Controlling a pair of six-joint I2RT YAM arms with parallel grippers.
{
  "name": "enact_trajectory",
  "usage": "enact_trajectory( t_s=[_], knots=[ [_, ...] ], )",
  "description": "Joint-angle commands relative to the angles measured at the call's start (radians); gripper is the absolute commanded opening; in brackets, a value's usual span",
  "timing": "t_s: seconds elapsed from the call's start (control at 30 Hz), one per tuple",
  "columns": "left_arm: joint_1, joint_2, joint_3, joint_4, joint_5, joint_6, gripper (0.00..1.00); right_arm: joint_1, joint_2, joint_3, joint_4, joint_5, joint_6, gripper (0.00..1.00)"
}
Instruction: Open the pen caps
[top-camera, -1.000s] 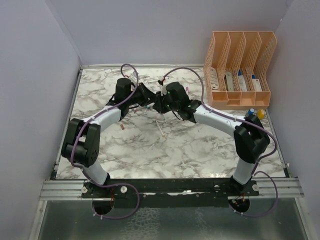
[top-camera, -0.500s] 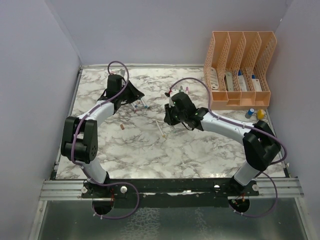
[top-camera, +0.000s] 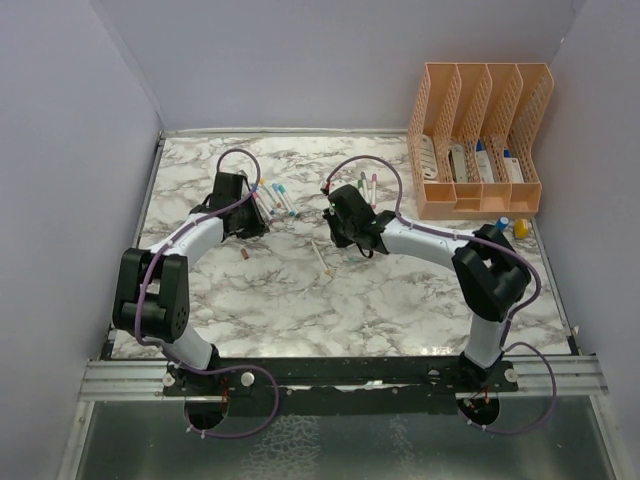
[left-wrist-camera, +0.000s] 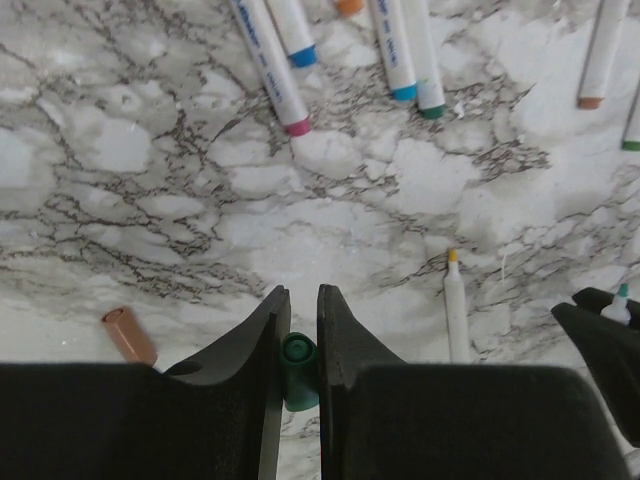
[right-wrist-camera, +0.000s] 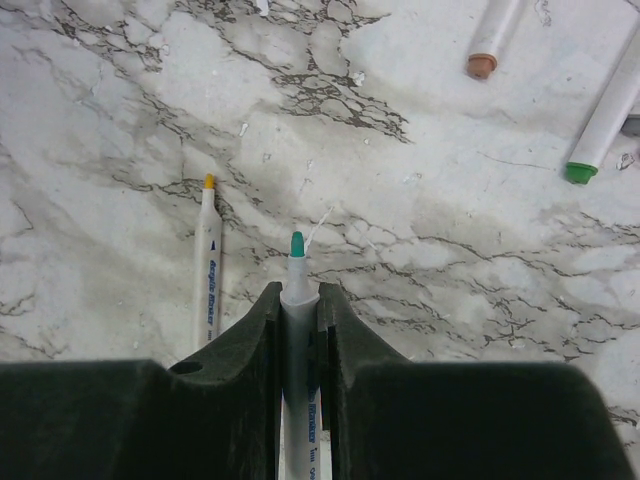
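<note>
My left gripper (left-wrist-camera: 303, 305) was clenched on a small dark-green plastic cap (left-wrist-camera: 297, 362), low at the centre of the left wrist view. My right gripper (right-wrist-camera: 298, 302) clamped a slim white-barrelled marker pen (right-wrist-camera: 298, 283), its green tip bare, so that one was open. A second white pen with a bare yellow tip (right-wrist-camera: 207, 255) lay just left of it in the right wrist view. A loose brown-orange cap (left-wrist-camera: 128, 336) sat at the lower left of the left wrist view. The capped white pens (left-wrist-camera: 270, 70) across the top of that frame, perhaps seven though I could not count them surely, were left to do.
</note>
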Motion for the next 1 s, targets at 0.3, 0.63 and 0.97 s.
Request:
enact_trajectory(
  t_s=[0.3, 0.63, 0.97],
  knots=[
    [0.009, 0.036, -0.058, -0.034, -0.065, 0.061, 0.06, 0.005, 0.066, 0.043, 0.036, 0.034, -0.014, 0.01],
    [0.033, 0.057, -0.078, -0.027, -0.082, 0.071, 0.15, 0.005, 0.092, 0.046, 0.045, 0.027, -0.012, 0.01],
    [0.057, 0.052, -0.096, -0.028, -0.085, 0.077, 0.31, 0.005, 0.112, 0.051, 0.052, 0.014, -0.01, 0.01]
  ],
)
